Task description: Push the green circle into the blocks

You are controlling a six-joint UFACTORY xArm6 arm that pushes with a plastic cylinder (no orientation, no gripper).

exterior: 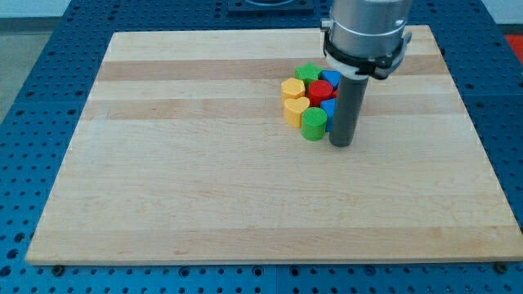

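- And here's my tip point(341, 144), the low end of the dark rod, planted on the surface point(204, 188) at the right-hand edge of the cluster; this end effector is a plain rod with no jaws, so nothing spreads, presses together or pinches.
- Just to the view's left of my tip sits the green circle point(314, 123), so close that I can't say whether rod and block touch.
- The green circle looks like a short, upright cylinder, bright green, its round top face lighter than its side wall.
- Its axis runs straight up from the surface; seen from above it is round, so no long axis and no facing direction shows.
- It's already at the cluster's bottom-right corner, pressed against a yellow block point(295, 109) on its upper left, heart-like by its top.
- Above that, a second yellow block point(291, 88), its shape hard to call.
- In the middle a red block point(319, 90), partly covered by its neighbours.
- At the top a green block point(307, 73) with a notched outline, possibly a star.
- Two blue pieces peek out beside the rod: a blue block point(330, 77) up top and a lower blue block point(328, 106), both cut off by the rod, shapes unreadable.
- The silver arm housing point(365, 33) runs off the view's top.
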